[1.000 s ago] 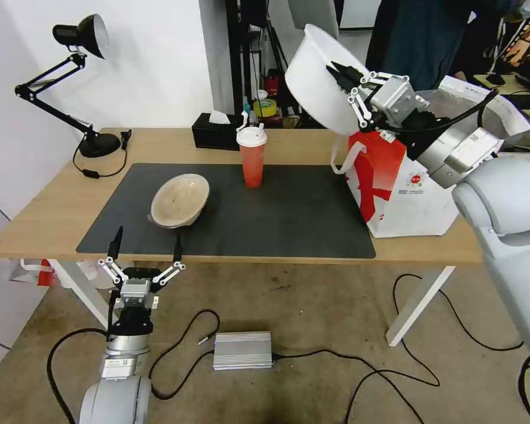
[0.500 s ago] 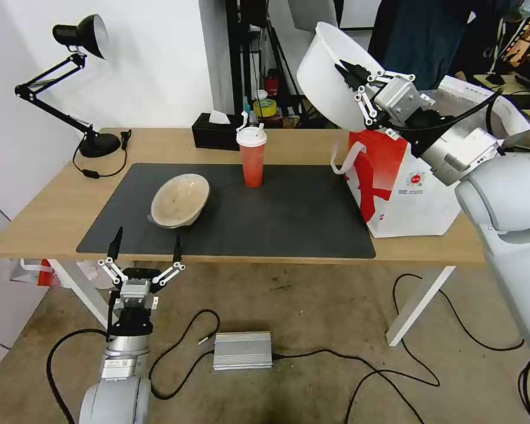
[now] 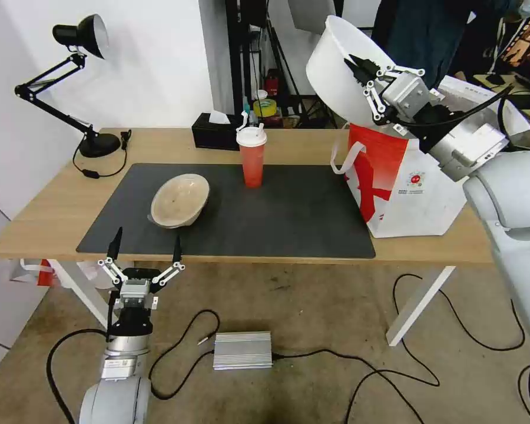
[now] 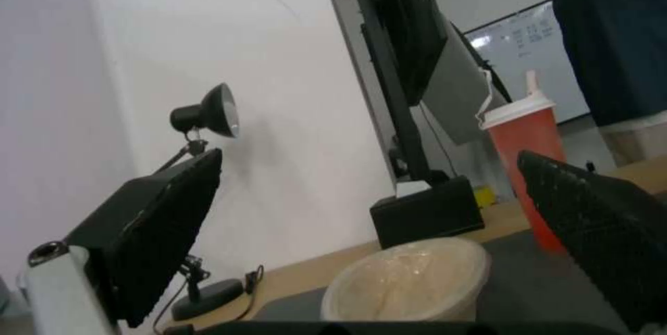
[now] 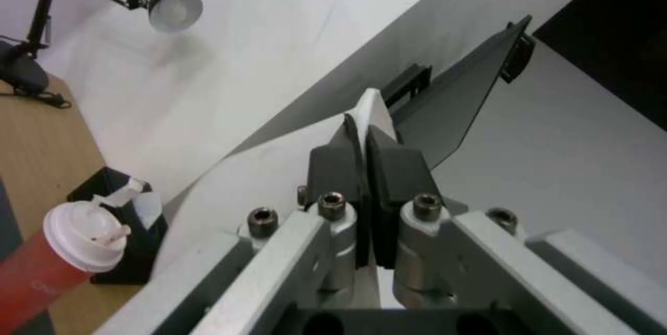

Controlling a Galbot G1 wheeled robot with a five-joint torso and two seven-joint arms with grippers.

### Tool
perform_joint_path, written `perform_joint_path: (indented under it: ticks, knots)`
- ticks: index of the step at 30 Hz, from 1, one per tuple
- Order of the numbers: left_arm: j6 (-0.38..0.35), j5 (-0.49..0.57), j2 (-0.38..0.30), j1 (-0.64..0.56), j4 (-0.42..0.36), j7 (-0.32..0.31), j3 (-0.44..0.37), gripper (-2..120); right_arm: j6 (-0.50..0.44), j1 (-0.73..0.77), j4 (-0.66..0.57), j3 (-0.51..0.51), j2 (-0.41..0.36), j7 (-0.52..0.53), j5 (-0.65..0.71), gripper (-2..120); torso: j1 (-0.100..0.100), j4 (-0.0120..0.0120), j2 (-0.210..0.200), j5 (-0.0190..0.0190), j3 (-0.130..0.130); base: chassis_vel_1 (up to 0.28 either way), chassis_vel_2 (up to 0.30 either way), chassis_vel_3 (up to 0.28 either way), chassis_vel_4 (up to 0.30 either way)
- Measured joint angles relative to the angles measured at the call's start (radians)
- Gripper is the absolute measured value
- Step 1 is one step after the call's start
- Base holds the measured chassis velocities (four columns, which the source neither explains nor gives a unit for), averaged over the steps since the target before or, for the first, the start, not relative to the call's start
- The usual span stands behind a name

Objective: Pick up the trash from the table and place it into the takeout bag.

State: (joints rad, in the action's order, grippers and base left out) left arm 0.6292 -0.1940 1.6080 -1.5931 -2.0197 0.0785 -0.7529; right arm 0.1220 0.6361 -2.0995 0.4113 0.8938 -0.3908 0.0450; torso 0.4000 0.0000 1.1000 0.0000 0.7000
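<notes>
at upper right, the right gripper (image 3: 359, 65) pinches the round white bowl's (image 3: 335, 70) rim, tilted above the white-and-red takeout bag (image 3: 403, 188); lower left, the left gripper (image 3: 144, 247) gapes.

No text can be read with certainty anywhere. A small round red logo (image 3: 416, 178) is printed on the white side of the takeout bag (image 3: 421, 203), with a line of tiny print just below it, but neither the logo's mark nor the print can be made out. Faint pale marks are seen low on the red drink cup (image 5: 31, 284) in the right wrist view; they are too blurred to be read. Scribbled writing is seen on a whiteboard (image 4: 528, 59) in the room behind, equally illegible.
</notes>
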Motion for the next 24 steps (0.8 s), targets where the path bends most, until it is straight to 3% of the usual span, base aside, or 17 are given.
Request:
perform_joint_path:
  ticks: [24]
  knots:
    - [0.001,0.001,0.000,-0.004,0.000,-0.001,-0.001,100,-0.019,0.058,0.013,0.076,-0.011,-0.005,-0.046,1,0.000,0.0000,0.000,0.0000,0.000,0.000,0.000,0.000,0.000]
